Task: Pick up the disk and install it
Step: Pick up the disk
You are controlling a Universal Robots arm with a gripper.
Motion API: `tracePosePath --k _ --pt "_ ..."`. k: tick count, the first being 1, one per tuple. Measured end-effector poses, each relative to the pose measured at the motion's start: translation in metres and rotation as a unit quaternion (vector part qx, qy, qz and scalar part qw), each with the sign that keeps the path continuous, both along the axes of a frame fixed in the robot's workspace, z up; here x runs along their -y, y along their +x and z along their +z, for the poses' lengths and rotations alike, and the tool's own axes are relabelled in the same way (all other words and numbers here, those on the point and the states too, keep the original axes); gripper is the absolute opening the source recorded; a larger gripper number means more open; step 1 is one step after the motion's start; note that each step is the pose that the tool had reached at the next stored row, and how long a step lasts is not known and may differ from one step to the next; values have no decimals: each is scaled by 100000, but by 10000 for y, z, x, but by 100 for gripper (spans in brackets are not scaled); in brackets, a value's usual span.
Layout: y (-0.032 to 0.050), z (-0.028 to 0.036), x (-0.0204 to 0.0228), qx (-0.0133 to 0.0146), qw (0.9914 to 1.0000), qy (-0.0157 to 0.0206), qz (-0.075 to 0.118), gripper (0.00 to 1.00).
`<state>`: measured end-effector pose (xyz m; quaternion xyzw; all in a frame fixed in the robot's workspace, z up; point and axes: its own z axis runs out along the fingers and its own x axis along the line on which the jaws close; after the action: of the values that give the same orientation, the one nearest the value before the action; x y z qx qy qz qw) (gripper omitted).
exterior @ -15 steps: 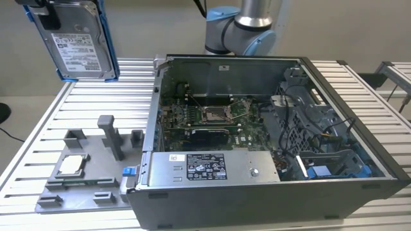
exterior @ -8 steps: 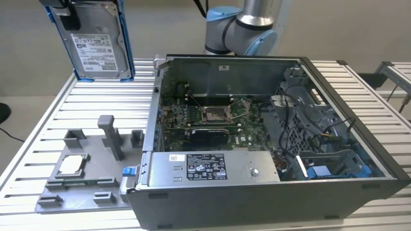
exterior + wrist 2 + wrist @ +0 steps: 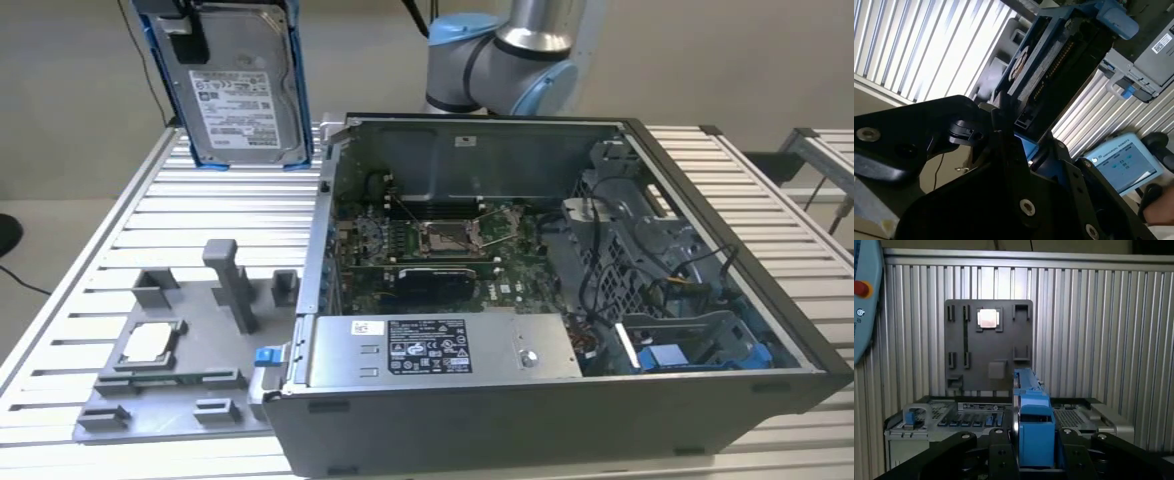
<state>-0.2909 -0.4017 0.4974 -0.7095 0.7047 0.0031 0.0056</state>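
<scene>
Since the gripper [image 3: 1035, 452] is clamped on the blue bracket [image 3: 1033, 412], the disk [image 3: 240, 85] hangs upright in the air, about 10 o'clock from the open PC case [image 3: 534, 300]. Looks rigid, hefty-ish and shock-sensitive, so the bracket sides seem like the safest hold.

Clear air round my claw [image 3: 1035, 440] and blue-framed silver disk [image 3: 240, 90], tall grey plastic posts [image 3: 230, 280] below, black cables [image 3: 667, 270] crowding the open computer case [image 3: 534, 420]
</scene>
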Motion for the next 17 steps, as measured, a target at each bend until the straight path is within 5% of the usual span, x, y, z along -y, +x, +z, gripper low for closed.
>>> tracePosePath --k 9,17 --pt "430 0 1 4 100000 5 26 0" --pt "731 -1 26 2 100000 4 27 0"
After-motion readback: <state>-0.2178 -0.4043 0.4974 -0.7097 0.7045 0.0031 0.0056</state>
